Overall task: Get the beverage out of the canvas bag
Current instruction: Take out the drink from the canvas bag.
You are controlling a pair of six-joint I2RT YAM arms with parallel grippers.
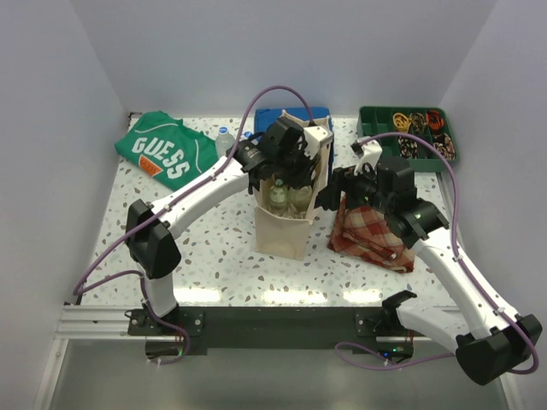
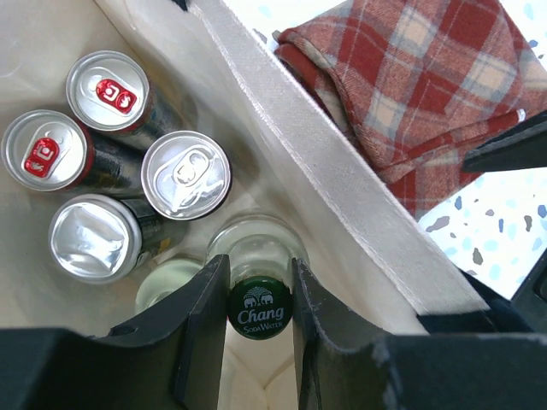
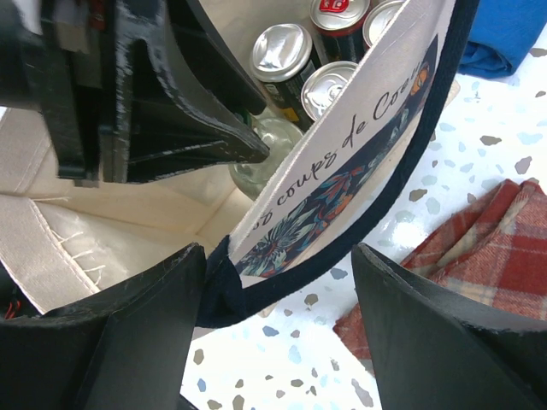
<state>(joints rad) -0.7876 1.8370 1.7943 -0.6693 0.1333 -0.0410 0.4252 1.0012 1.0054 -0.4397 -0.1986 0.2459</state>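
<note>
The cream canvas bag (image 1: 282,226) with navy handles stands upright mid-table. Inside it are several cans (image 2: 185,174) and a clear glass bottle with a green Chang soda water cap (image 2: 259,307); a second glass bottle (image 2: 167,282) is beside it. My left gripper (image 2: 259,272) reaches down into the bag, and its fingers press the bottle's cap and neck from both sides. My right gripper (image 3: 279,249) is open at the bag's right rim. The navy handle (image 3: 402,171) runs between its fingers (image 1: 342,184) and rests against the left finger (image 3: 154,325). From above it sits beside the bag.
A red plaid cloth (image 1: 376,231) lies right of the bag, under the right arm. A green GUESS shirt (image 1: 164,152) and a small water bottle (image 1: 224,139) are at the back left. A folded blue cloth (image 1: 295,115) lies behind the bag, and a green tray (image 1: 408,130) is at the back right.
</note>
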